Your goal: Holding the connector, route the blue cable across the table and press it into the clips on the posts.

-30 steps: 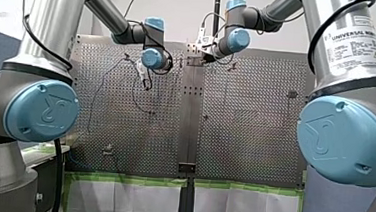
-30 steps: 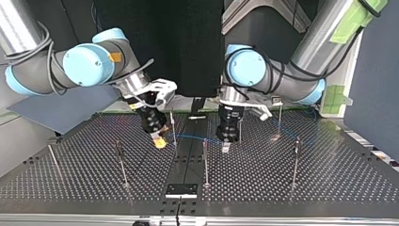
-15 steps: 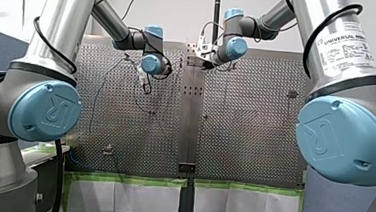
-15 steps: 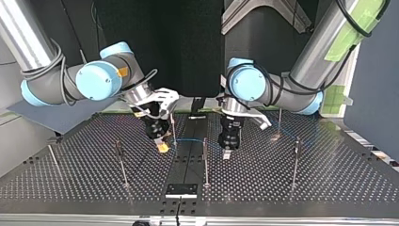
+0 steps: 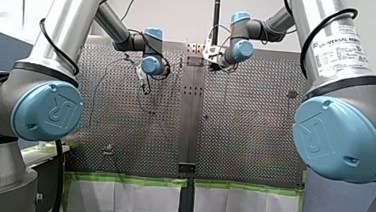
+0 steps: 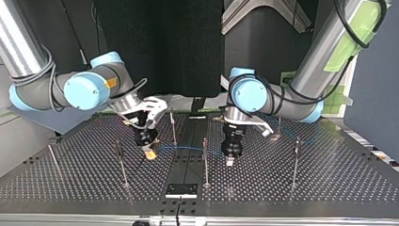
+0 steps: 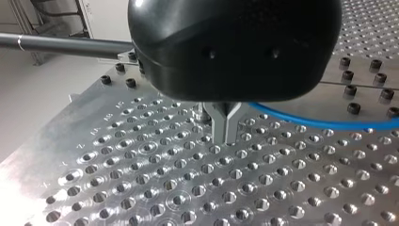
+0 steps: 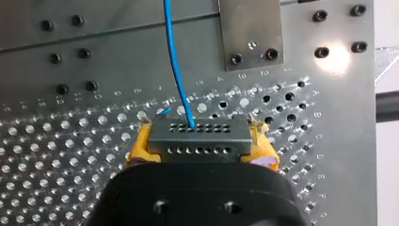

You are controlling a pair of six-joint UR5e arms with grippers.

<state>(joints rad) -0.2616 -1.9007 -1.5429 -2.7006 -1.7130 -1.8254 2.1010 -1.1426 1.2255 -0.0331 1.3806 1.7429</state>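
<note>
In the right wrist view my right gripper point(image 8: 201, 143) is shut on the dark grey connector point(image 8: 198, 139), gripped by its ends between yellow pads point(image 8: 141, 146). The blue cable point(image 8: 176, 66) leaves the connector and runs ahead over the perforated table. In the top view my right gripper point(image 6: 149, 154) hangs low at the left of the centre strip. The cable point(image 6: 188, 149) sags from it to my left gripper point(image 6: 230, 160). In the left wrist view the metal fingers of my left gripper point(image 7: 226, 134) are shut, with the cable point(image 7: 320, 123) running in from one side.
Thin upright posts stand around the grippers: one point(image 6: 205, 160) between them, one point(image 6: 173, 127) behind my right gripper, others point(image 6: 120, 162) point(image 6: 295, 160) further out. A black plate point(image 6: 181, 189) sits at the near edge. A bolted metal plate point(image 8: 249, 33) lies ahead of the connector.
In the top view both grippers have come nearer the camera. My right gripper has also shifted to the view's left with the connector, and the cable between them now hangs lower.
</note>
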